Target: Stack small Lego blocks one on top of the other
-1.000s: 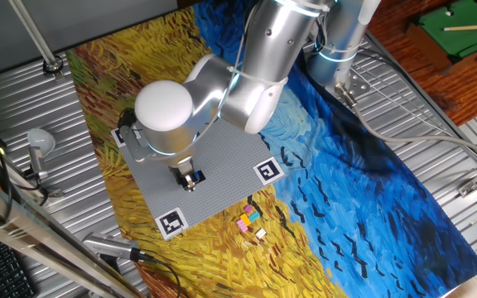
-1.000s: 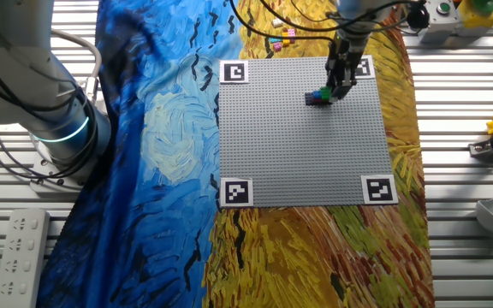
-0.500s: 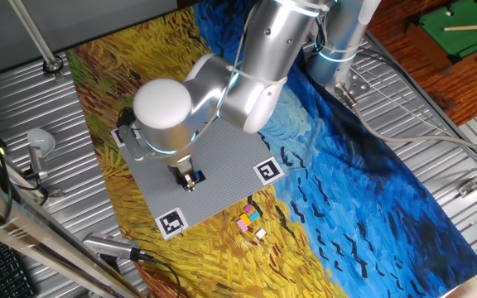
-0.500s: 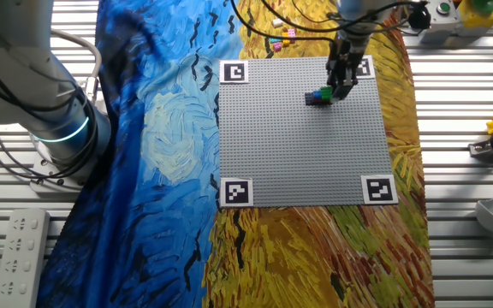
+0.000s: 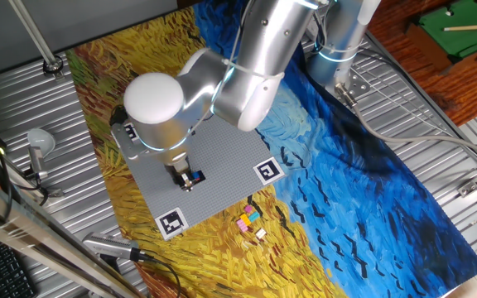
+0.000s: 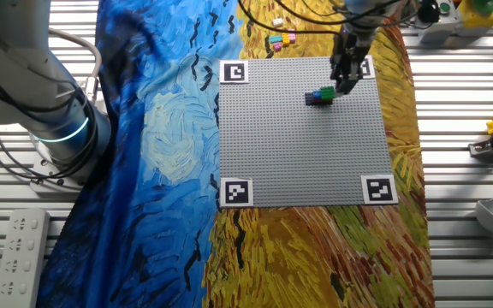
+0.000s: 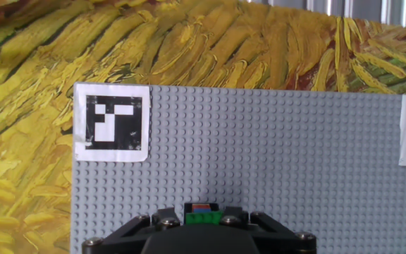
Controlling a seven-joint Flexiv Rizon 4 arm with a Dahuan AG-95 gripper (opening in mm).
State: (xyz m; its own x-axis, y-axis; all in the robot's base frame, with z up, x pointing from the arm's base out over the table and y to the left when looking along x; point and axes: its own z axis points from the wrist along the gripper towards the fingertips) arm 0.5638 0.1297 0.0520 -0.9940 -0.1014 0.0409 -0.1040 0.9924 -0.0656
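A small stack of Lego blocks (image 6: 319,96), green on top of blue and red, stands on the grey baseplate (image 6: 302,145) near its far right tag. It also shows in one fixed view (image 5: 194,176). My gripper (image 6: 345,84) hangs just above and beside the stack. In the hand view the green block (image 7: 203,219) sits low between my fingers (image 7: 169,219), with blue and red showing behind it. The jaws stand slightly apart on either side and do not hold it. Several loose blocks (image 5: 249,217), pink, yellow and white, lie on the cloth off the plate; they also show in the other fixed view (image 6: 282,38).
The baseplate (image 5: 222,153) has black-and-white tags (image 7: 111,121) at its corners. It lies on a painted yellow and blue cloth (image 6: 152,162). The arm's base (image 6: 50,128) stands to the left. A power strip (image 6: 20,248) lies at the lower left.
My gripper has risen and drawn back a little from the stack. The green-topped stack has stayed in place on the baseplate.
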